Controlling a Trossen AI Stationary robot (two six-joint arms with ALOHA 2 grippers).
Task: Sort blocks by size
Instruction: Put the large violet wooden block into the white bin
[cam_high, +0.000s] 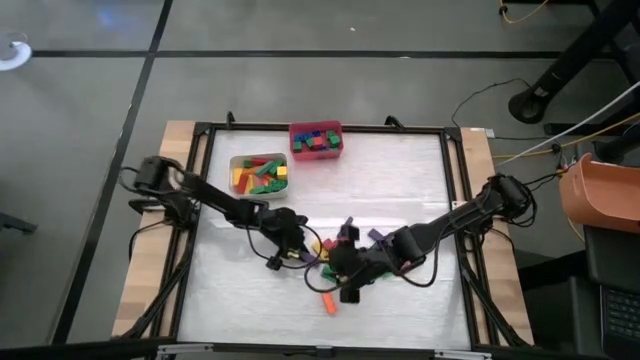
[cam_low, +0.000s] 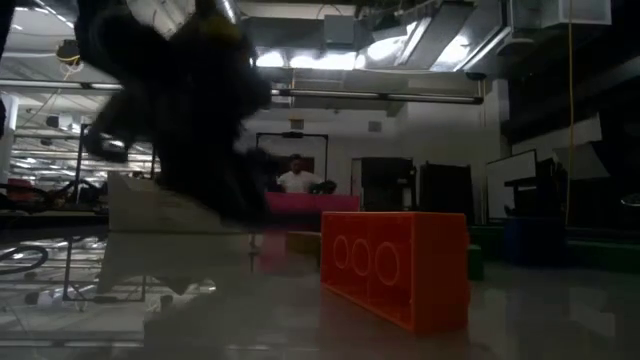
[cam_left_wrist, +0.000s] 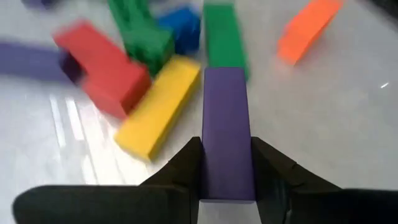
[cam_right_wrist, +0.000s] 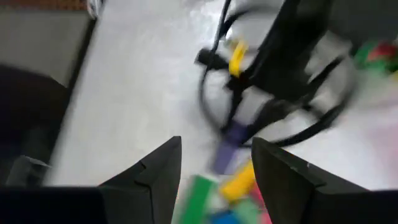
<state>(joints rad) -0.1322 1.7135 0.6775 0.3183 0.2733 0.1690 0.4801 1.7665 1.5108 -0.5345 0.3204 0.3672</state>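
1. We take the heap of loose blocks at the middle of the desk as our landmark; it holds red, green, yellow, blue and purple pieces.
2. Far left of the heap, our left arm reaches in from the desk's left edge. Its left hand sits at the heap's left side, its two fingers pressed on either side of a long purple bar, so we read it as holding that bar.
3. Just beside the purple bar lie a yellow bar, a red block and a green bar.
4. Behind the heap, a white bin holds yellow, green and red blocks; a red bin to its right holds more.
5. An orange block lies apart on the near side of the heap.
6. Our right hand hangs over the heap's right side, fingers partly open and holding nothing.
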